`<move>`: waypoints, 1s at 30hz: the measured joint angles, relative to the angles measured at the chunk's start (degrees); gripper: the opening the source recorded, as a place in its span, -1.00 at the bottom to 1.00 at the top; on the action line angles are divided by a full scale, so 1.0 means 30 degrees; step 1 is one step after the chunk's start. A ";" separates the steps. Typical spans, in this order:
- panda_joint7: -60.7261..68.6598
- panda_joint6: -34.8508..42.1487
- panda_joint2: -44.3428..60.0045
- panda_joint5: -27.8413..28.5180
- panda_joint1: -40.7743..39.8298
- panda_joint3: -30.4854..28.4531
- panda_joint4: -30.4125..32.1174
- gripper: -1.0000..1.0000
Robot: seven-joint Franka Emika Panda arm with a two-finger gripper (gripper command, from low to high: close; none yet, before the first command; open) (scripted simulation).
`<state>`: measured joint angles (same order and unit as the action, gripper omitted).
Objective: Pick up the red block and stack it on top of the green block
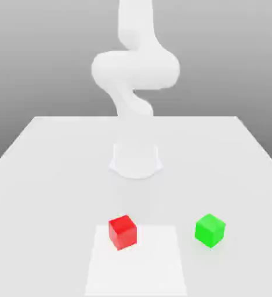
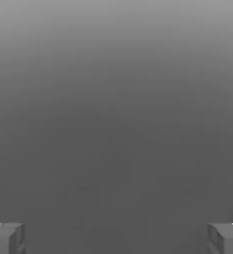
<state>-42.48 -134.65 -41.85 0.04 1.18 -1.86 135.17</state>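
Note:
A red block (image 1: 123, 231) rests on the white table near its front edge, on a lighter square patch (image 1: 136, 264). A green block (image 1: 210, 230) sits to the exterior view's right of it, about two blocks away, on the plain tabletop. The white arm (image 1: 135, 69) rises from its base (image 1: 136, 160) at the table's middle and bends upward out of the picture. In the hand view my gripper (image 2: 116, 238) is open, its two grey fingertips (image 2: 6, 238) far apart against a blank grey background, with nothing between them.
The white table (image 1: 45, 174) stretches wide around the arm's round base. The lighter square patch under the red block reaches to the front edge.

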 joint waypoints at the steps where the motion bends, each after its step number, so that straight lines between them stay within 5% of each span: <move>1: 0.0559 -0.0462 0.0655 -0.0012 0.0180 -0.0287 0.0534 0.00; 17: 0.9348 -0.8237 1.1923 0.0458 0.1814 -0.3293 0.9114 0.00; 24: 1.2116 -1.2366 1.7038 -0.2362 0.0797 -0.1614 0.9103 0.00; 25: 1.2354 -1.2899 1.7662 -0.2698 0.0355 -0.1088 0.9027 -1.00; 30: 1.2318 -1.2864 1.7660 -0.2662 0.0349 -0.1083 0.9026 -1.00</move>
<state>-5.53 -173.24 11.13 -7.95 2.22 -5.11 162.24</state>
